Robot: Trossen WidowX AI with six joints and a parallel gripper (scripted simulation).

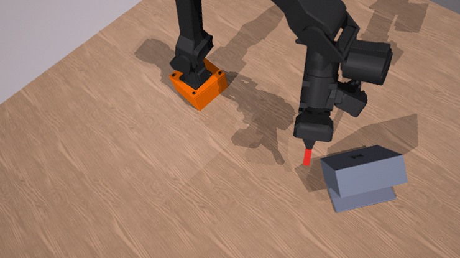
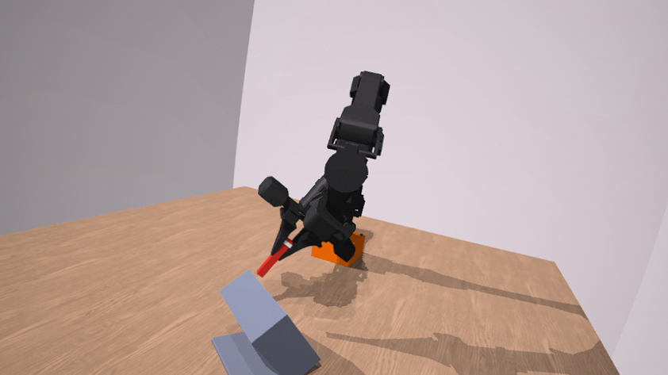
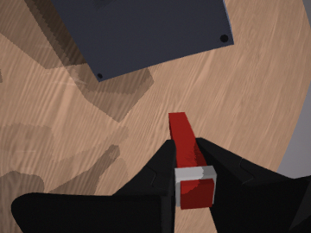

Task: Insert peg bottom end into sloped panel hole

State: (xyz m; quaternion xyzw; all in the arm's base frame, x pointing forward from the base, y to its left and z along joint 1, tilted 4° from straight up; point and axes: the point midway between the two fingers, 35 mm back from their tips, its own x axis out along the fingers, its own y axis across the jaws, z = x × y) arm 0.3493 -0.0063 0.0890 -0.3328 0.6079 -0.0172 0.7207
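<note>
A red flat-sided peg (image 1: 307, 157) (image 2: 273, 261) (image 3: 182, 138) with a light band near its top is held tilted in the air, its free end pointing down toward the panel side. My gripper (image 1: 309, 147) (image 2: 276, 255) (image 3: 183, 146) is shut on it. The grey-blue sloped panel block (image 1: 371, 176) (image 2: 255, 306) (image 3: 164, 39) stands on a base plate. In the top view its dark face shows a small rectangular hole (image 1: 357, 156), right of the peg's end. The peg is apart from the block. The exterior view does not show the hole; the wrist view shows the face's lower edge.
The wooden table (image 1: 112, 217) (image 2: 93, 291) carries the block and the arm's orange base (image 1: 208, 92) (image 2: 350, 257). The block's base plate (image 1: 363, 199) (image 2: 244, 364) sticks out in front of the block. Arm shadows fall across the table. Walls stand beyond the table edges.
</note>
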